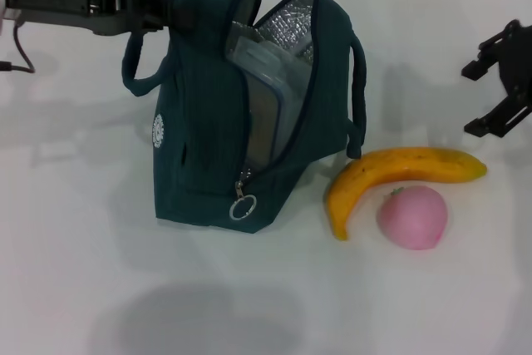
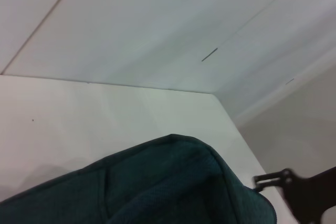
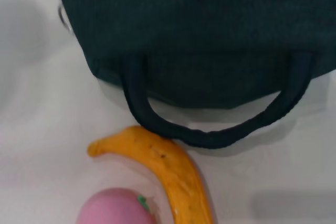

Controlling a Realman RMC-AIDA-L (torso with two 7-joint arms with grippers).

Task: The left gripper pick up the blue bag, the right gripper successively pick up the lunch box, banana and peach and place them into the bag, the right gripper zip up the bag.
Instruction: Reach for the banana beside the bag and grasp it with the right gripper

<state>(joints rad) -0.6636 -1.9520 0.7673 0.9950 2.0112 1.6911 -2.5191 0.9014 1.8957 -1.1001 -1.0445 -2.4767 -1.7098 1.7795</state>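
White desk [image 1: 83,272] surface carries all items, with a pale wall behind. Blue bag [image 1: 208,122] stands unzipped, its foil lining exposed. Left gripper [image 1: 170,10] is at the bag's upper rear edge and appears to pinch the fabric there, holding the mouth up; its fingers are hidden by the cloth. Lunch box [image 1: 266,72] sits upright inside the bag, so the first placement is judged complete. Banana [image 1: 399,174] lies on the desk just beside the bag's right handle, and the peach [image 1: 413,216] lies just inside the banana's curve. Both remain outside the bag. Right gripper [image 1: 507,81] hangs spread and empty above the desk, near the fruit but apart from it. Outstanding: banana, peach, then closing the zip by its ring pull [image 1: 243,207].
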